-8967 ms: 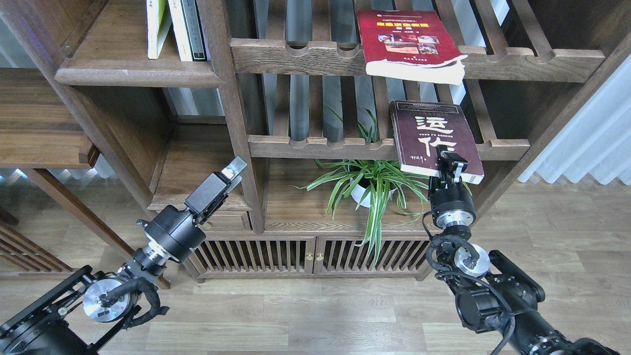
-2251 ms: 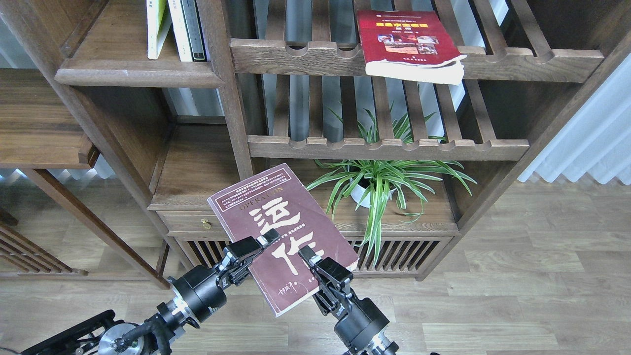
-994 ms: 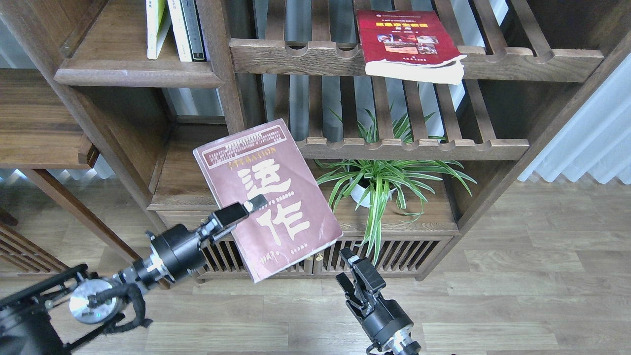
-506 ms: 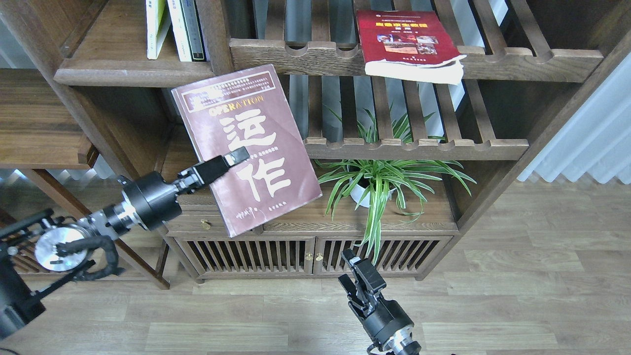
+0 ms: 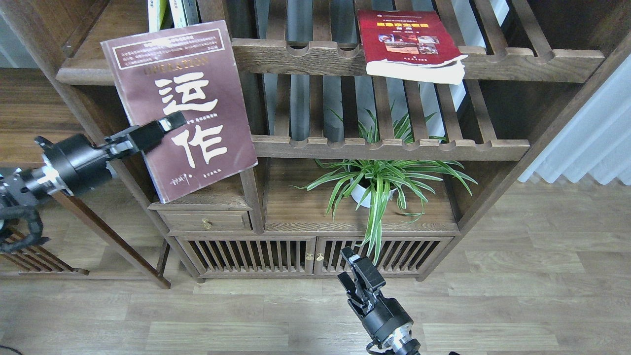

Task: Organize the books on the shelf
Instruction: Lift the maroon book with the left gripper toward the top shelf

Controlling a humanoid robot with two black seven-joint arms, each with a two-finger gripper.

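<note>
— Since half a second ago, what has moved?
— Up and left went the maroon book (image 5: 180, 106), carried by the left gripper (image 5: 167, 123); it now hangs in front of the solid board shelf (image 5: 88, 74), covering the foot of the white and dark-spined books (image 5: 172, 10) standing there. The right gripper (image 5: 357, 268) has stayed low by the cabinet doors.
— And the room?
— Dark-brown wooden shelving on a pale plank floor (image 5: 517, 276), white curtain (image 5: 591, 133) at the right, a potted spider plant (image 5: 379, 182) under the slatted racks (image 5: 389, 145).
— How does the book lie?
— Cover facing the camera, long axis near upright, top edge tipped left, big white characters reading top to bottom.
— The grip?
— Left fingers are closed on the book's left edge, one finger across the cover. Right fingers stand slightly parted, holding nothing.
— Further right?
— The red book (image 5: 409, 44) lies flat on the upper slatted rack, its page edge overhanging the front rail.
</note>
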